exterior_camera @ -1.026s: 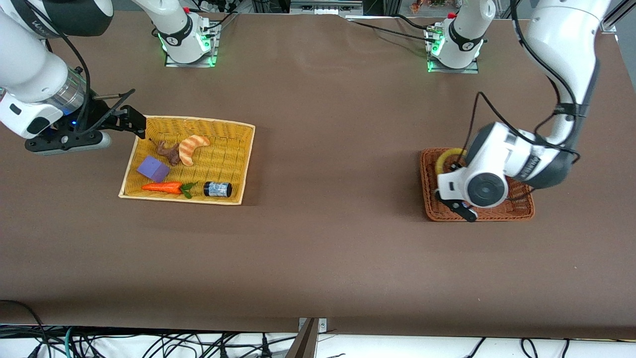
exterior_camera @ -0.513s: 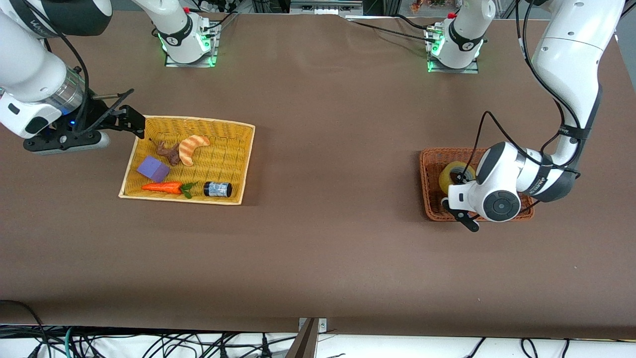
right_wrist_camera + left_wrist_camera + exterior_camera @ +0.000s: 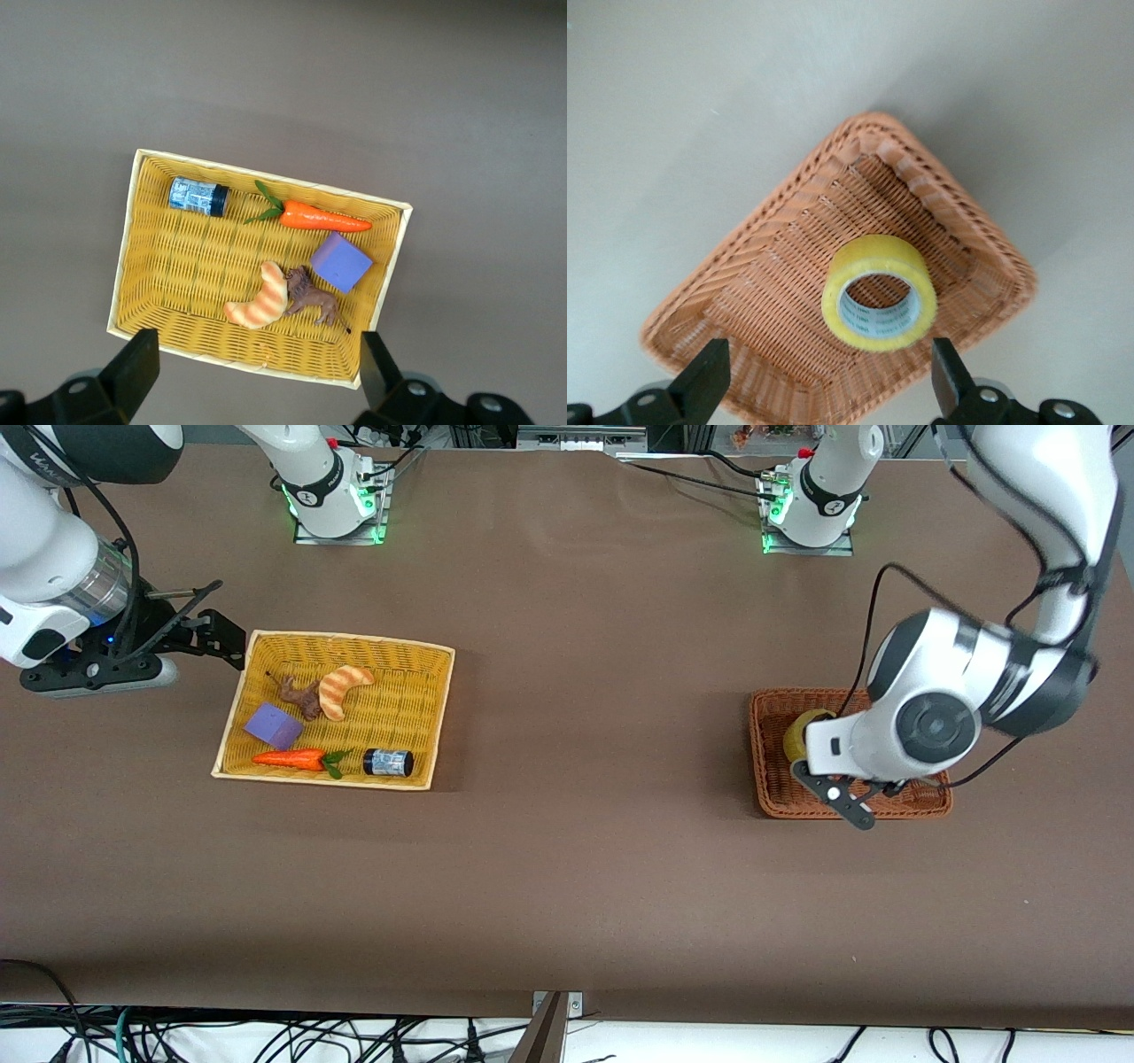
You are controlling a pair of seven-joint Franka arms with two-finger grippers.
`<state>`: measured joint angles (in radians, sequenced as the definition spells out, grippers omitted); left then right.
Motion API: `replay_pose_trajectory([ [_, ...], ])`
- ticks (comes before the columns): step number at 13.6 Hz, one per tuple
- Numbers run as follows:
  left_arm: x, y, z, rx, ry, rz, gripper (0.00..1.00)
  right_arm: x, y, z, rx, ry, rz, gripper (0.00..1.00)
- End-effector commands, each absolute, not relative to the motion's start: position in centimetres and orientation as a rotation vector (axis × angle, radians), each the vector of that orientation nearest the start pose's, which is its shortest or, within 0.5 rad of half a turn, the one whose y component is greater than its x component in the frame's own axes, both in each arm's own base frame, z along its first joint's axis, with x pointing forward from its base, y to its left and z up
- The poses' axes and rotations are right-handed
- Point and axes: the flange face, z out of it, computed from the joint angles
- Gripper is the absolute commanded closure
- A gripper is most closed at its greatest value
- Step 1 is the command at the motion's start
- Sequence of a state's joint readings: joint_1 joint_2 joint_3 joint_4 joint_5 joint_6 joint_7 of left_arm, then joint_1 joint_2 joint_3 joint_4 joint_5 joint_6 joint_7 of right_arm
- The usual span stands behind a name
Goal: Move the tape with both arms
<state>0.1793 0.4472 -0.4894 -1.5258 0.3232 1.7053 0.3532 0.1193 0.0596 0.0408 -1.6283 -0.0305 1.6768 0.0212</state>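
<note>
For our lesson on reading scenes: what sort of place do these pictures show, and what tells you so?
Most likely a robotics lab test bench. Two white robot arms stand bolted to a brown-covered table, loose cables hang off its near edge, and toy props sit in a yellow woven tray, with a yellowish tape roll in a brown wicker basket.

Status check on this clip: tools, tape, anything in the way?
Left tool open over the brown basket, empty. Tape lying in that basket. Right tool open, waiting over the yellow basket. Nothing in the way.

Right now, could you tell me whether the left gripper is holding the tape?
No: in the left wrist view the tape rests in the brown basket, and the left gripper hangs above it with jaws apart.
</note>
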Motion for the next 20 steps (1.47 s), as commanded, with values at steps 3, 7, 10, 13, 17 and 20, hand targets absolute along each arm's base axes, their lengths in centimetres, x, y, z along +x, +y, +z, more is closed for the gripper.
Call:
replay_pose_trajectory([
  [3, 61.6, -10.8, 55.3, -2.96, 0.833, 0.127, 0.0, 56.9, 8.5, 58.1, -3.162, -0.252, 0.016, 0.0],
  [7, 60.6, -5.9, 57.3, -3.075, 0.362, 0.065, 0.0, 56.8, 8.4, 58.2, -3.165, -0.258, 0.03, 0.0],
  [10, 56.0, -5.5, 57.1, -3.162, 0.253, -0.014, 0.0, 56.8, 7.6, 58.4, -3.155, -0.282, 0.034, 0.0],
  [13, 54.5, -6.4, 57.3, -3.144, 0.287, -0.035, 0.0, 56.9, 7.2, 58.4, -3.15, -0.318, 0.035, 0.0],
  [17, 54.7, -5.6, 57.2, -3.137, 0.284, -0.029, 0.0, 56.8, 7.1, 58.5, -3.156, -0.324, 0.04, 0.0],
  [20, 55.3, -5.2, 57.2, -3.141, 0.268, -0.007, 0.0, 56.9, 7.2, 59.7, -3.15, -0.329, 0.011, 0.0],
])
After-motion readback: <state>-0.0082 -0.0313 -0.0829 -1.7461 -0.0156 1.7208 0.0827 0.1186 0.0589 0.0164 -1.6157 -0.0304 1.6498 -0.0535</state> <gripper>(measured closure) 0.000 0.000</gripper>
